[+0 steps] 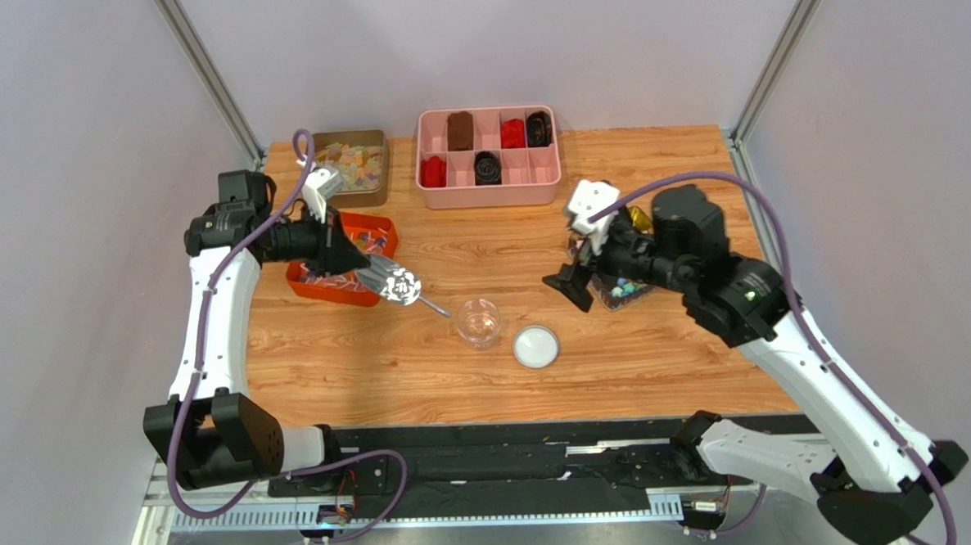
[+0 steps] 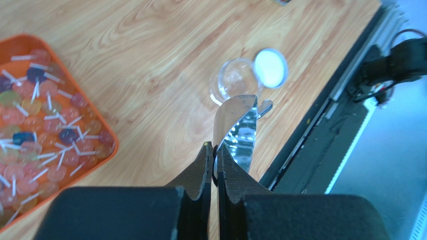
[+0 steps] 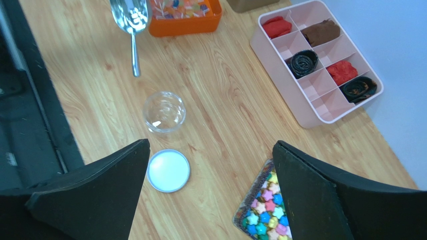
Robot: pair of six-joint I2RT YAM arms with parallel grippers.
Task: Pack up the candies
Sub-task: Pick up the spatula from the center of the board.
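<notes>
Gripping the scoop (image 2: 234,127) by its bowl, the left pincer (image 2: 213,156) hovers at the orange tray's (image 2: 111,139) four-o'clock corner, candies (image 2: 50,125) heaped inside; the right pincer (image 3: 210,145) gapes empty. Slick metal could twist, scattering sweets short of the jar (image 2: 234,80).

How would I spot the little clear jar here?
Look at the wooden table, middle, toward its near edge. Two small round things sit there side by side: the clear jar is the open, see-through one on the left; the flat white lid beside it is opaque.
</notes>
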